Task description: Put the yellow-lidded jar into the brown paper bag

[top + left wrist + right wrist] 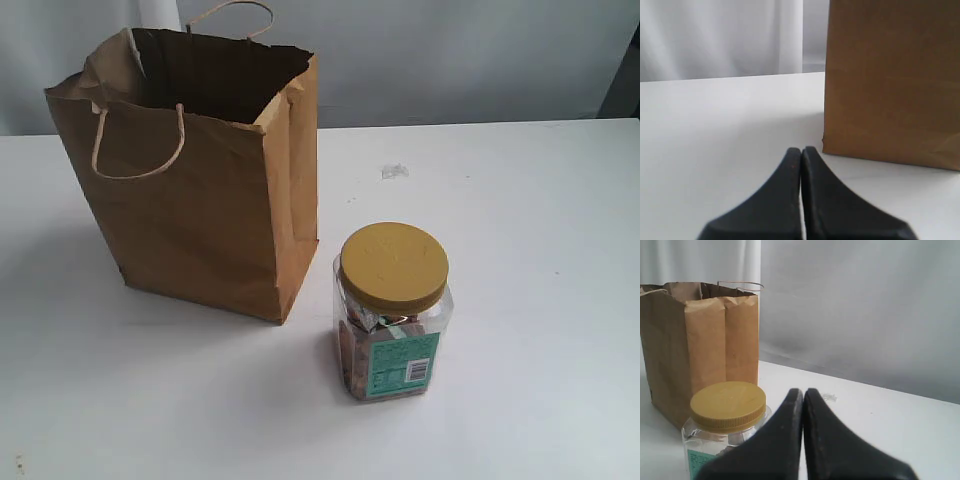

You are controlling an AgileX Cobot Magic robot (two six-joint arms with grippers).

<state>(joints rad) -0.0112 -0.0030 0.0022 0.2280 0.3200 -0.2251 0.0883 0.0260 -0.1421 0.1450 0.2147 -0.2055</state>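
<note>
Now waiting upright just beside the open-mouthed brown paper bag [200, 200], ready for a short lift: yellow-lidded jar [393, 310]; left gripper [801, 151], right gripper [803, 391] pinched closed, empty.

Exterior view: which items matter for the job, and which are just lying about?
Job:
- jar, upright on the table, lid on
- bag, standing open beside the jar

Lying about:
- scrap, small and pale, farther back on the table; too small to identify
</note>
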